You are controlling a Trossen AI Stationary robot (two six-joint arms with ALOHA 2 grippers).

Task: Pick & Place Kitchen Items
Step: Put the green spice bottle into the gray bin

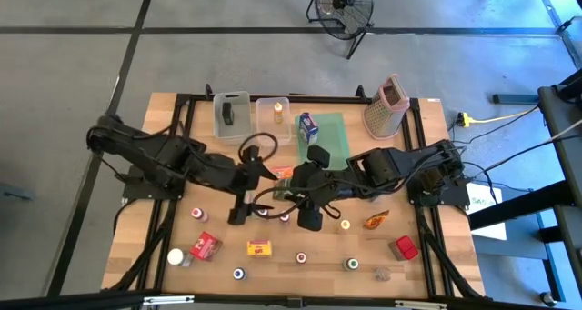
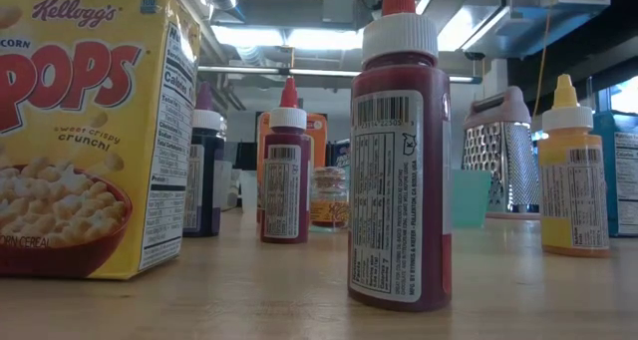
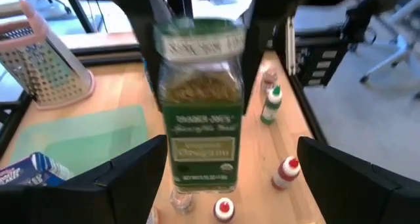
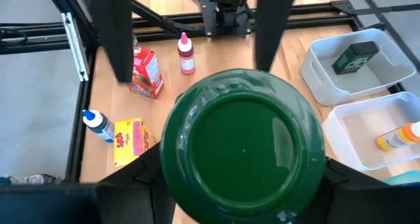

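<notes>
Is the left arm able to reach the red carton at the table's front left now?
Probably yes. The left gripper has its fingers open and empty, since the right gripper holds the spice jar. The red carton lies on bare wood on the left arm's side, with nothing over it.

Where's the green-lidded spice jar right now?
The green-lidded spice jar is off the table, held near mid-table by the right tool. The open left tool faces it, just in front of the green tray.
</notes>
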